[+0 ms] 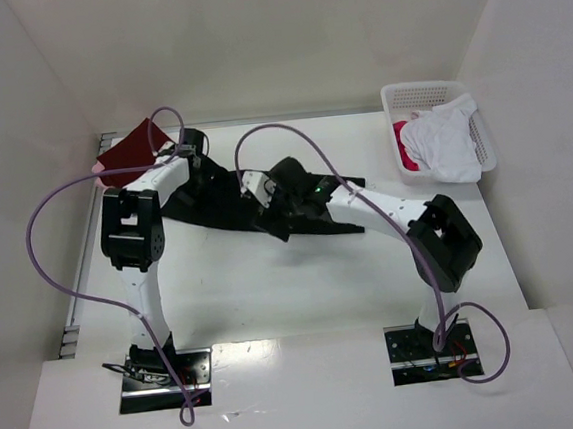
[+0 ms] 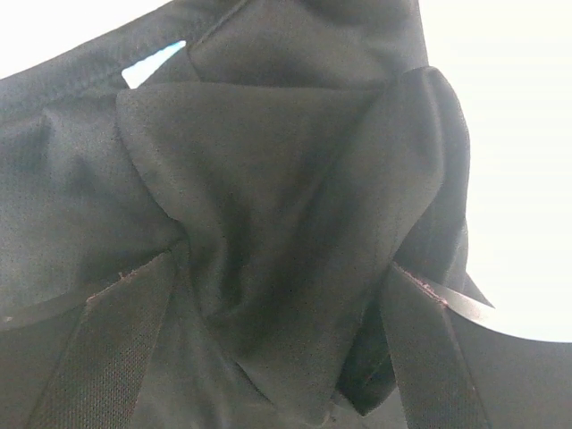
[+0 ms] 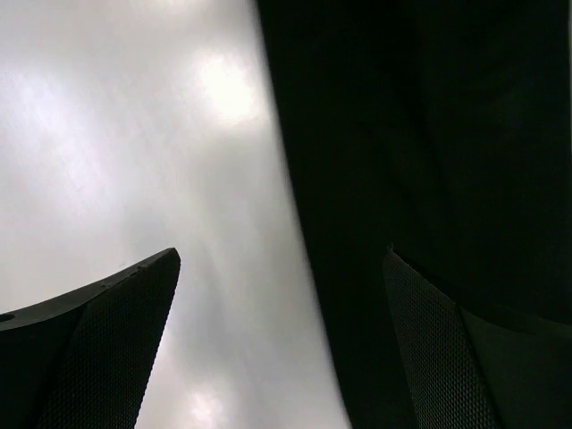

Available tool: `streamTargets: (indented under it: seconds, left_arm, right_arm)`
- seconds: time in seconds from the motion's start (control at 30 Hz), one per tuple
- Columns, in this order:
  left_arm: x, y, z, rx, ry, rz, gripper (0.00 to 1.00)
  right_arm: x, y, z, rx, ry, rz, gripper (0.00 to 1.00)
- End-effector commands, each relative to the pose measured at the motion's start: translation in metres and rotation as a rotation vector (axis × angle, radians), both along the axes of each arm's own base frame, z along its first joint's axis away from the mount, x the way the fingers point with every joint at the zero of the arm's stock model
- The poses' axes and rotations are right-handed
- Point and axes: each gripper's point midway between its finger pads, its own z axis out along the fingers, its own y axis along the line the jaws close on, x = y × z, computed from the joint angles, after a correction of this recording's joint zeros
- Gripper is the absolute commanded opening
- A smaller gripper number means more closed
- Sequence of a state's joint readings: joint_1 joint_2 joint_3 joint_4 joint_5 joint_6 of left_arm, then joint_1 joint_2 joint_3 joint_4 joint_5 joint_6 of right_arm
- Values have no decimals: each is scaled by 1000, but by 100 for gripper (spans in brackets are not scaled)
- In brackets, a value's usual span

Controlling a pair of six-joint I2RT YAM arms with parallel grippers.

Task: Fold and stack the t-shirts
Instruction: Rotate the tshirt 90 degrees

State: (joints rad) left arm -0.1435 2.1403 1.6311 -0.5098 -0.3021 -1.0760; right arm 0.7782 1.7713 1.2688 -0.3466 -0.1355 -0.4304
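black t-shirt point(image 2: 268, 223): I read matt, fine-mesh knit cloth, softly creased | dark red t-shirt point(image 1: 132, 148): matt cloth | basket point(image 1: 421, 90): white perforated plastic, faint sheen | surface point(image 1: 273, 286): white, smooth, I see soft glare patches | right gripper point(image 3: 281, 259) fingers point(image 3: 107, 357): dark, matt, finely dimpled

large shirt point(image 1: 220, 205): centre | small shirt point(image 1: 133, 153): far left | basket point(image 1: 421, 86): far right

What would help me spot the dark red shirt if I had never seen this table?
Start at the white table and go to its far left corner, just beyond the left arm. The dark red t-shirt lies flat there, small and squarish, unlike the big black t-shirt sprawled mid-table.
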Motion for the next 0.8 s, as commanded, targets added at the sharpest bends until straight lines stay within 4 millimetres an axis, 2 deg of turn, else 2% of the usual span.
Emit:
streamTargets:
  seconds: [0.0, 0.17, 0.2, 0.3, 0.43, 0.5, 0.53, 0.67, 0.77]
  left_arm:
    - [-5, -5, 3, -18, -2, -20, 100]
    - [-11, -4, 0, -10, 11, -27, 100]
    - [-13, -3, -3, -9, 19, -27, 100]
    - [-12, -3, 1, -24, 12, -27, 100]
    - [-13, -2, 1, -22, 14, -38, 100]
    - [-12, 2, 1, -22, 14, -29, 100]
    - [-12, 2, 1, -22, 14, -29, 100]
    - [-11, 5, 1, -21, 17, -40, 100]
    - [-10, 6, 0, -10, 21, -59, 100]
  right_arm:
    - [71, -41, 36, 3, -113, -128, 100]
    - [90, -73, 7, -59, -74, -145, 100]
    - [89, -78, -7, -81, -53, -144, 100]
    - [91, -86, -29, -108, -15, -159, 100]
    - [96, -88, -40, -77, 28, -166, 100]
    - [97, -91, -52, -89, 52, -153, 100]
    - [99, -90, -51, -91, 43, -145, 100]
    - [94, -93, -78, -131, 99, -136, 100]
    - [96, -94, -85, -142, 111, -155, 100]
